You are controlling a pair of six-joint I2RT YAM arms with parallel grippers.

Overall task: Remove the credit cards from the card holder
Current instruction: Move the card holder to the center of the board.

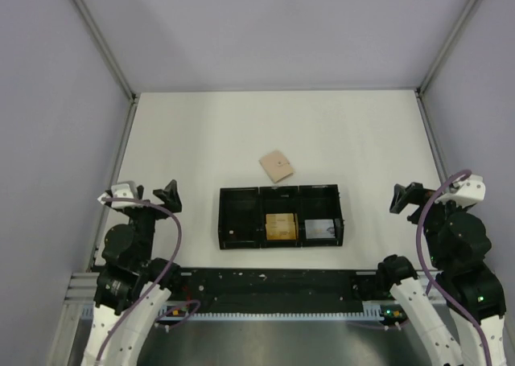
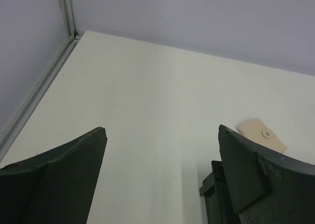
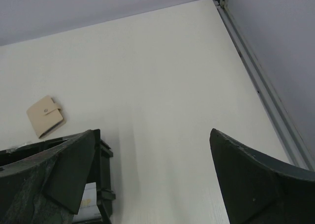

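Observation:
The card holder (image 1: 277, 166) lies shut on the white table, tan with a snap tab, just beyond the black tray (image 1: 241, 221). It also shows in the left wrist view (image 2: 262, 134) and the right wrist view (image 3: 45, 115). Any cards inside it are hidden. A pale grey flat card (image 1: 319, 230) lies in the tray's right compartment; its edge shows in the right wrist view (image 3: 91, 204). My left gripper (image 1: 146, 197) (image 2: 161, 130) is open and empty, left of the tray. My right gripper (image 1: 426, 197) (image 3: 151, 132) is open and empty, right of the tray.
The black three-compartment tray holds an orange-tan square block (image 1: 280, 226) in its middle compartment; its left compartment looks empty. Tray corners show in the left wrist view (image 2: 211, 184) and the right wrist view (image 3: 104, 170). Grey walls with metal rails (image 1: 121, 153) bound the table.

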